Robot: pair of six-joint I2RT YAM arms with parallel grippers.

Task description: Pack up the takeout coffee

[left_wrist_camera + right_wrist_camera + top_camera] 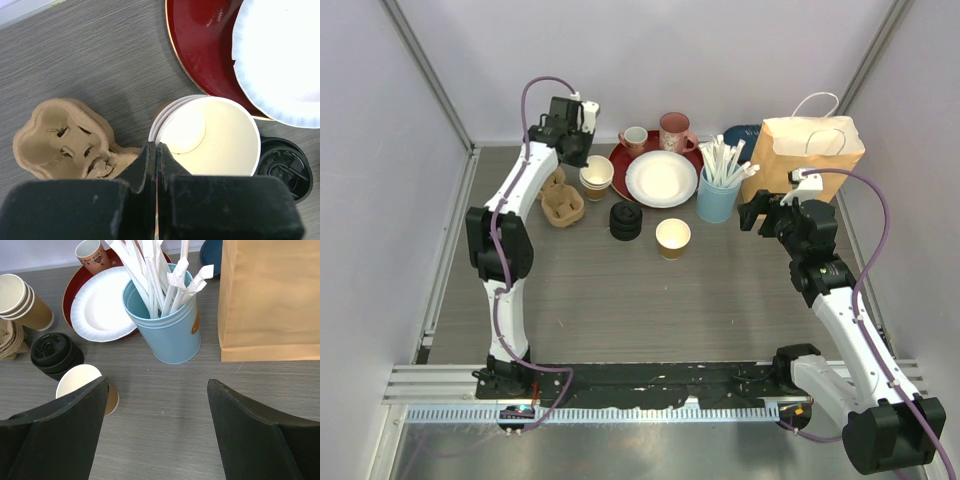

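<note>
Left gripper (pixel 156 146) sits at 6 o'clock in its wrist view, jaws fully closed. They pinch the rim of the cup stack (pixel 210 135) at the stack's 9 o'clock, one finger over the white interior and one outside. From the stack:
- Pulp carrier (pixel 55 135): just beside, at 9 o'clock.
- Black lids (pixel 285 167): just beside, at 4 o'clock.
- Red plate (pixel 205 50): at 12 o'clock.

Right gripper (pixel 157 385) stands wide open, holding nothing. From it:
- Single lidless cup (pixel 80 377): near, at 9 o'clock.
- Blue straw tin (pixel 167 332): at 12 o'clock.
- Paper bag (pixel 270 300): at 1 o'clock.
</note>
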